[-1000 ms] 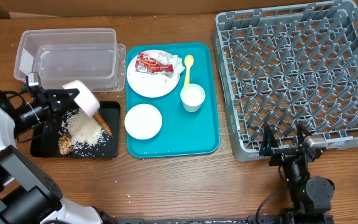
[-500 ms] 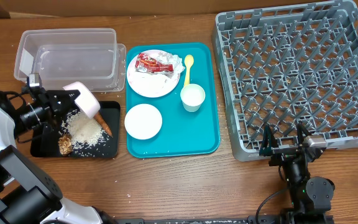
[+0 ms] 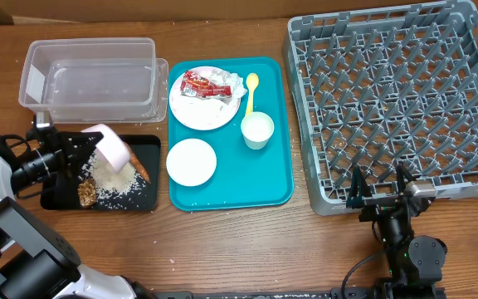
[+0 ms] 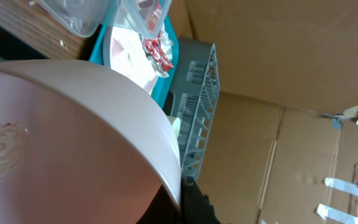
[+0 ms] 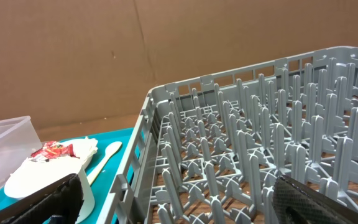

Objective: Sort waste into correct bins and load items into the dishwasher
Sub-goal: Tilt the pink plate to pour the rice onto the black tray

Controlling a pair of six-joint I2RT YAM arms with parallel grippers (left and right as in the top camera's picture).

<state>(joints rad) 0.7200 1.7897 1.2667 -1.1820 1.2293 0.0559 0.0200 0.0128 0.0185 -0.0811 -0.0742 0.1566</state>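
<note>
My left gripper (image 3: 88, 148) (image 4: 182, 194) is shut on the rim of a small white bowl (image 3: 113, 149) (image 4: 61, 137), held tipped over the black tray (image 3: 150, 148). White rice (image 3: 110, 174), a brown food chunk (image 3: 87, 193) and a carrot stick (image 3: 142, 170) lie in that tray. The clear tub (image 3: 90, 79) stands behind it. A plate (image 3: 202, 108) carries the red-and-white wrapper (image 3: 204, 83) and napkins (image 3: 231, 83). The yellow spoon (image 3: 251, 90), cup (image 3: 257, 130) and a second bowl (image 3: 191, 162) sit beside it. My right gripper (image 3: 380, 184) (image 5: 179, 205) stands open at the dish rack's (image 3: 397, 104) near edge.
The dishes rest on a teal serving tray (image 3: 247, 178) between the bins and the rack. The rack (image 5: 260, 143) fills the right wrist view, with the spoon (image 5: 104, 158) and wrapper (image 5: 53, 150) to its left. Cardboard walls close off the back.
My left gripper has drawn toward the table's front with the bowl, which now hangs lower and more tipped over the black tray. The right arm has not moved.
</note>
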